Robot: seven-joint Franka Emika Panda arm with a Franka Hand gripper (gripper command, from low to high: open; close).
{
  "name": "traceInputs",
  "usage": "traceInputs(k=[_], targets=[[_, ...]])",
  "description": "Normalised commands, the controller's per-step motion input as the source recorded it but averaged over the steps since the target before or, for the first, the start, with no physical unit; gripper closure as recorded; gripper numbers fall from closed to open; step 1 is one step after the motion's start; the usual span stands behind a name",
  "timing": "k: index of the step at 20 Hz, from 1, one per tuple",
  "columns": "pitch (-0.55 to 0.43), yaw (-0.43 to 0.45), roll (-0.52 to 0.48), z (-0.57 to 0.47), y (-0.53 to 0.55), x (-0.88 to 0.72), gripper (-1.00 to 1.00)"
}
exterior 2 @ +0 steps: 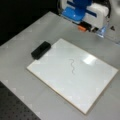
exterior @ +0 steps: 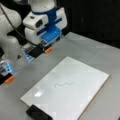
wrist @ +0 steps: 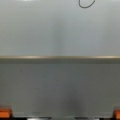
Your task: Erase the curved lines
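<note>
Eraser in both front views, wrist view lacks.

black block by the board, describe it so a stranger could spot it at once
Find the white board lying flat on the grey table. At one of its short edges sits the black block, the only dark solid thing there, unlike the thin curve lines.

Curve lines: one short thin dark wavy stroke, unerased, small squiggle near the middle of the white board. In a front view it runs roughly left-right; in a front view it runs top-bottom. Wrist view catches only a dark loop at the top edge.
</note>
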Motion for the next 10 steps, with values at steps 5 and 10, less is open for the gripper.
traceInputs(k=[5, 10], targets=[[0.041, 0.113, -0.136, 0.01, -0.03, -0.01, -1.0], [0.032, 0.133, -0.148, -0.02, -0.13, 0.0, -1.0]])
